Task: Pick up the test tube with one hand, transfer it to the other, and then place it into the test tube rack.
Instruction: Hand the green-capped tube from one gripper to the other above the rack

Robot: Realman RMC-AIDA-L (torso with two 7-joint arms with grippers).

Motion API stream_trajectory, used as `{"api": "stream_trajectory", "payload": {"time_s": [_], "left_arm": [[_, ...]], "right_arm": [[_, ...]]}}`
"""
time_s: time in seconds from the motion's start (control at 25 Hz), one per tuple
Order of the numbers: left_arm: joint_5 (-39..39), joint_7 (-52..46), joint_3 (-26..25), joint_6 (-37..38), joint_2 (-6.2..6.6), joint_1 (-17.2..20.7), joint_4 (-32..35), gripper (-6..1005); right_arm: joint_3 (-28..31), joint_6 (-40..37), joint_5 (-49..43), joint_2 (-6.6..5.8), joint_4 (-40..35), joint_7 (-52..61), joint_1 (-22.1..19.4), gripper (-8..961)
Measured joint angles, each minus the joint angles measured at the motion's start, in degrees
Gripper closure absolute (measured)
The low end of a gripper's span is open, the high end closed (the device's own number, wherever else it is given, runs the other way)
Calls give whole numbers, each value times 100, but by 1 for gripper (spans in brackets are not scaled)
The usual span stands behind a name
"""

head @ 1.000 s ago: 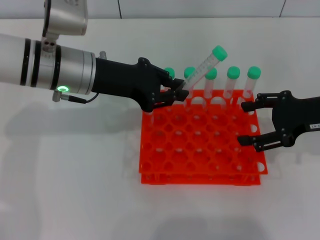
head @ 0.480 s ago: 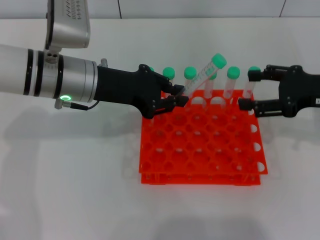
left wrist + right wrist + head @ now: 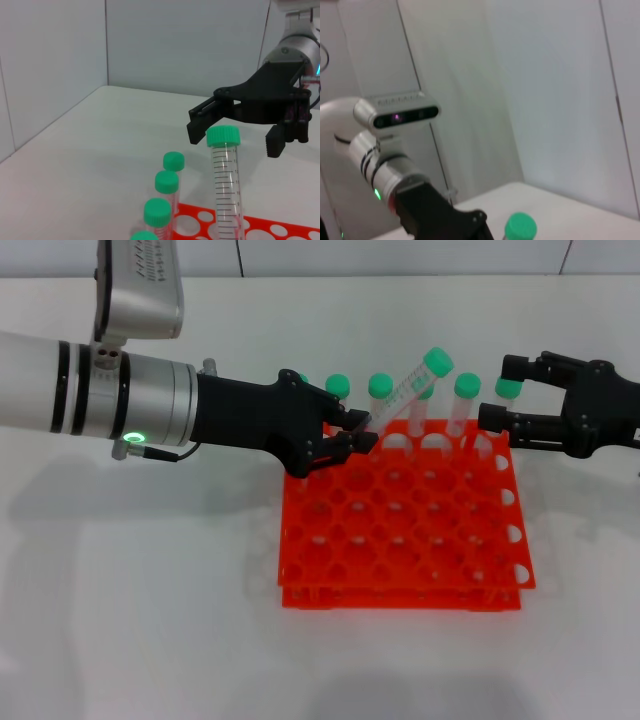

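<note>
My left gripper (image 3: 364, 431), on the arm with the green ring, is shut on the lower end of the test tube (image 3: 405, 390). It holds the tube tilted above the back row of the orange-red rack (image 3: 400, 596), green cap (image 3: 437, 362) up and to the right. My right gripper (image 3: 497, 395) is open at the rack's back right corner, a short way right of the cap and apart from it. In the left wrist view the held tube (image 3: 225, 180) stands close, with the open right gripper (image 3: 235, 136) just beyond its cap. The right wrist view shows the green cap (image 3: 521, 226) and my left arm (image 3: 395, 175).
Several more green-capped tubes (image 3: 380, 386) stand in the rack's back row. One of them (image 3: 508, 388) shows between my right gripper's fingers. They also show in the left wrist view (image 3: 166, 181). The rack's other holes hold nothing. White table (image 3: 150, 620) lies around it.
My right gripper has moved from beside the rack's right edge up and back to its back right corner, nearer the held tube's cap. The left gripper shifted slightly and still holds the tube.
</note>
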Motion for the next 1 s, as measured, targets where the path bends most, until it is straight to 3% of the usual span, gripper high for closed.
{"api": "stream_trajectory", "payload": {"time_s": [0.48, 1.0], "left_arm": [[7, 39, 4, -37, -19, -18, 0, 786], [122, 22, 15, -119, -68, -84, 0, 783]], "right_arm": [[-55, 48, 1121, 29, 1536, -1219, 263, 165], [-141, 34, 1315, 94, 1920, -1483, 455, 176]]}}
